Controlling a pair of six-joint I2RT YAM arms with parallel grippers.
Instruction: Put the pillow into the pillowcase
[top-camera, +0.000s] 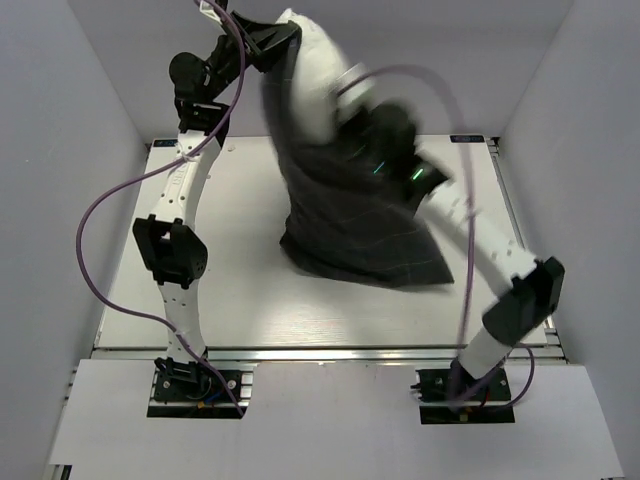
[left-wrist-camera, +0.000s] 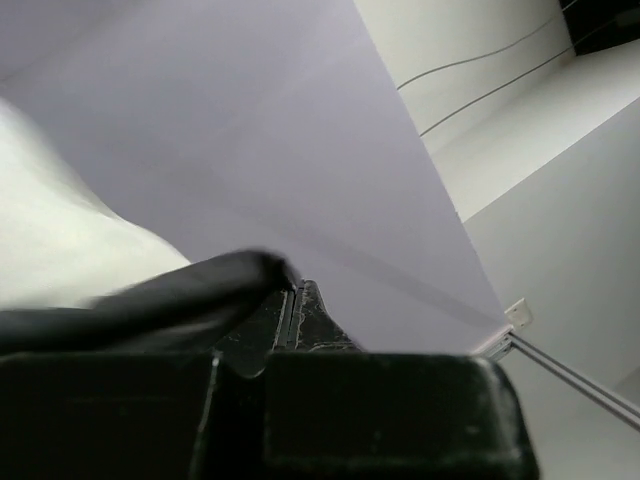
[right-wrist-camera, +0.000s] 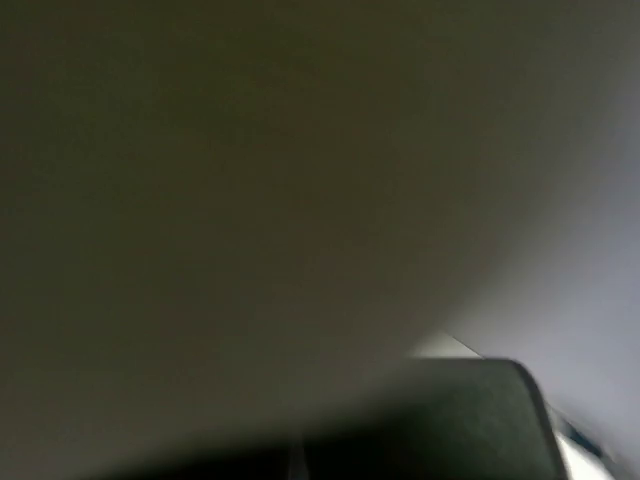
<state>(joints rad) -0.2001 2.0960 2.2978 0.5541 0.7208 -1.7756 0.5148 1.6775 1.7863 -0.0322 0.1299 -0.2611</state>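
Note:
The charcoal, grid-patterned pillowcase stands raised off the white table, its lower end resting on the surface. The off-white pillow sticks out of its upper end. My left gripper is high at the back and shut on the pillowcase's top edge. In the left wrist view the closed fingertips pinch a dark fold of the pillowcase, with the pillow beside it. My right gripper, blurred, is shut on the pillowcase's upper right edge. The right wrist view is filled by dark, blurred cloth.
Grey enclosure walls close in on the left, right and back. Purple cables loop from both arms over the table. The table's metal front rail runs between the two arm bases.

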